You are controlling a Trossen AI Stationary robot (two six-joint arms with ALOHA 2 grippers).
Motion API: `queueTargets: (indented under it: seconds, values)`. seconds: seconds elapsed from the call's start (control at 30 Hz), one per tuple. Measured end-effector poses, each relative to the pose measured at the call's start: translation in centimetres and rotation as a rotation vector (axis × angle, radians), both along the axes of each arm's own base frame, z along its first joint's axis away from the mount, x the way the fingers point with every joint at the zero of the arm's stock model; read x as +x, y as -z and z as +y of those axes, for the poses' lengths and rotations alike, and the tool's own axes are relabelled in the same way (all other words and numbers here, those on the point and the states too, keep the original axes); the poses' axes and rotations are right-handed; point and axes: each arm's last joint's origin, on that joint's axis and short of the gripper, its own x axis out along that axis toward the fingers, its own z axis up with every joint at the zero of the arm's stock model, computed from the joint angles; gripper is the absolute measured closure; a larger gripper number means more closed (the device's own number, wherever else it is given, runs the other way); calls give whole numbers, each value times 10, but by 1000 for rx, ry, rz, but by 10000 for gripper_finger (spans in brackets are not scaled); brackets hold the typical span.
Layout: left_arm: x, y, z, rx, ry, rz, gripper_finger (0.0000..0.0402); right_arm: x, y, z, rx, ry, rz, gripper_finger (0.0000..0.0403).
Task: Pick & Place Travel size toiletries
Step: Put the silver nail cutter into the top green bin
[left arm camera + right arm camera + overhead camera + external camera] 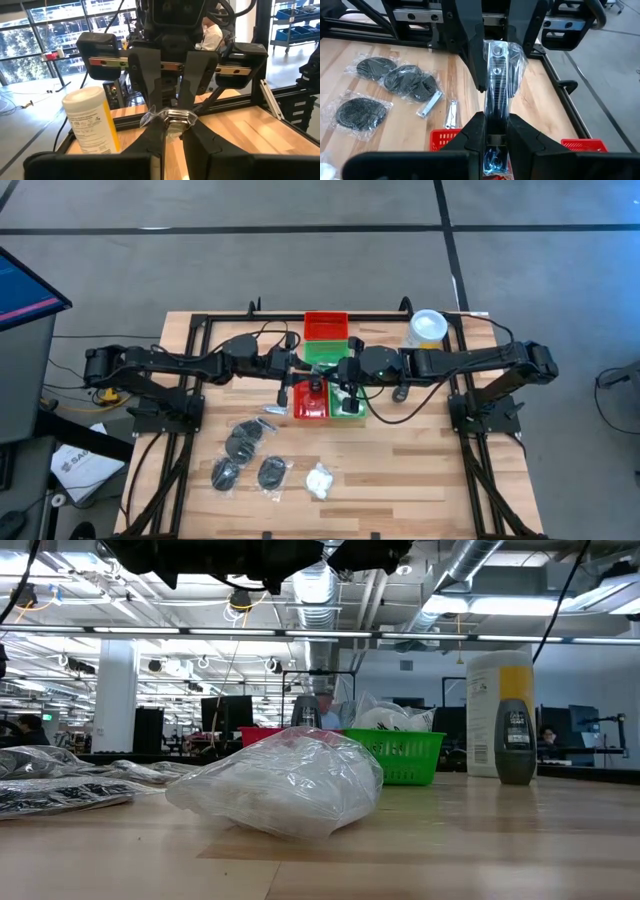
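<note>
My two grippers meet tip to tip above the near red tray (308,405) at the table's middle. Between them is a long silvery metal nail clipper in a clear packet (496,85). My left gripper (173,127) is shut on one end and my right gripper (496,132) on the other end. On the near left of the table lie several dark round discs in packets (245,440), resting flat. A white puffy lump in plastic (320,480) sits on the boards near the front edge and fills the low view (280,780). My left gripper pinches one end of the packet between its two fingers, coming level from the table's left and lying along the packet. The packet is lifted clear. My right gripper pinches the packet's other end (496,125) between its two fingers, slanting down from the table's right, along its length. The packet lies roughly level between both grippers, above the tray.
A red tray (325,323) and a green tray (322,350) stand behind the grippers, and a green tray (350,408) sits beside the near red one. The yellow canister (427,328) stands at the far right. Two small metal pieces (440,107) lie left of the red tray.
</note>
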Motion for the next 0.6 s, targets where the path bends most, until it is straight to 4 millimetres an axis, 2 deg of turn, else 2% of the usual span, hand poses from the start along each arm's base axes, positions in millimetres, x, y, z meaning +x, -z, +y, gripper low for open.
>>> queueTargets:
  seconds: [0.13, 0.3, 0.43, 0.6]
  values:
    - [0, 0, 0, -2, 0, -1, 370, 0, 0, 0, 3, 1, 0, 356]
    - [0, -1, 0, -1, 2, -5, 370, 0, 0, 0, 2, 1, 5, 320]
    - [0, -1, 0, -9, 2, -8, 370, 0, 2, -5, -3, 13, 15, 298]
    - [0, 0, 0, -18, -8, 3, 370, -2, 5, -14, -9, 48, 51, 294]
